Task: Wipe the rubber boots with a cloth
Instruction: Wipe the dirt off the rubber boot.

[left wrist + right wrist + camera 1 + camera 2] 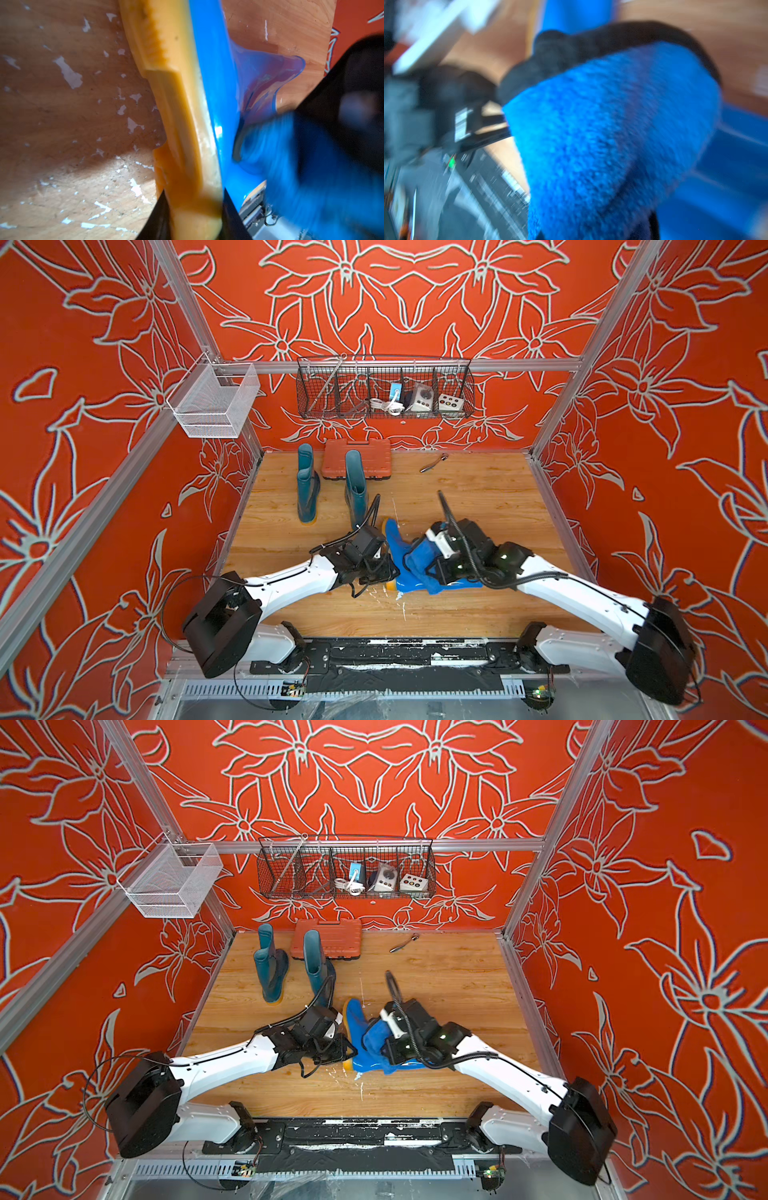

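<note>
Red-walled wooden bench (457, 497): blue boot (395, 543) laid sideways, sole (182, 124) pinched by left end effector (196, 216); cloth (612, 135), clamped in right end effector (434, 574), pressed against it. Sole could be jerked loose by hard strokes.

Left arm (291, 576) and right arm (582, 593) reach inward; left jaws clamped, right jaws shut.

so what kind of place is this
Likely a robot test cell dressed like a mudroom or utility corner: an aluminium frame holds orange floral panels around a wood-look floor, with rubber boots, an orange tool case and a wire basket on the back wall.
</note>
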Tool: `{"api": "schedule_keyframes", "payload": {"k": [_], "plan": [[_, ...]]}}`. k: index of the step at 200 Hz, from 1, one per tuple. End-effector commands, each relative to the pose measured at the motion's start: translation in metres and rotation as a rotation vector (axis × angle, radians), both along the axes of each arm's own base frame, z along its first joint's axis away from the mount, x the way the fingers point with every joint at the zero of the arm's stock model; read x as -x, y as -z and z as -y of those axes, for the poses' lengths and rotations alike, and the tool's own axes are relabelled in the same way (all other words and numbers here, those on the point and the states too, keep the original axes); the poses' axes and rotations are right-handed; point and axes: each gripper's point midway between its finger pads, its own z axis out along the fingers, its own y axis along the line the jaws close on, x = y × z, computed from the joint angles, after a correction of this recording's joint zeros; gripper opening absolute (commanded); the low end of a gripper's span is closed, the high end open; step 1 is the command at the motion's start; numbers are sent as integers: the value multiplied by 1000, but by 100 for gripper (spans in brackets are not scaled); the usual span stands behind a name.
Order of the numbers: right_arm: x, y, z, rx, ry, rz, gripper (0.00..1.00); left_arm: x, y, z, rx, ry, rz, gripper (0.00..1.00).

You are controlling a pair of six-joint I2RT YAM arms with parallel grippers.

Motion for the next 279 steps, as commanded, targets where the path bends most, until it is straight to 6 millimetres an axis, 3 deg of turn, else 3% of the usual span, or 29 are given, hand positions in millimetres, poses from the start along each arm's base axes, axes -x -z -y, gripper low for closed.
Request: {"api": "schedule_keyframes", "payload": {"k": [1,13,25,37,57,79,94,109,121,130,144,160,170,187,201,214,241,250,264,279], "plan": [[1,4,-11,71,-34,52,0,-12,-31,20,151,29,51,0],[-4,18,14,168,31,57,0,-12,-32,21,184,23,38,0],[-15,36,63,282,188,-3,0,-11,-32,19,205,20,29,0],[-14,50,94,232,281,-124,0,-10,-33,17,212,19,27,0],[-23,38,124,128,409,-95,0,-8,-35,14,216,23,29,0],[-27,8,104,22,362,-34,0,-7,-36,13,222,30,29,0],[-21,-8,69,14,242,44,0,-8,-38,15,233,33,31,0],[-3,-19,22,4,79,96,0,-9,-40,17,240,35,33,0],[11,-19,-6,7,-20,98,0,-10,-41,17,241,35,35,0],[16,-13,-16,35,-66,102,0,-9,-42,17,242,36,36,0],[13,0,-7,114,-49,98,0,-9,-43,16,243,36,37,0],[1,16,38,241,77,64,0,-8,-44,14,248,33,33,0],[-5,23,69,233,174,-8,0,-7,-45,13,260,32,24,0],[-8,9,94,154,231,50,0,-6,-48,13,285,33,16,0],[-2,-11,87,72,200,112,0,-7,-51,13,298,40,9,0],[9,-17,69,91,117,169,0,-8,-54,15,306,52,10,0],[50,4,4,240,-172,185,0,-12,-54,18,314,67,14,0],[56,14,-9,271,-211,158,0,-13,-52,20,315,80,10,0],[50,31,1,340,-151,121,0,-10,-48,22,306,113,4,0],[33,43,47,397,12,24,0,-5,-40,19,283,142,8,0]]}}
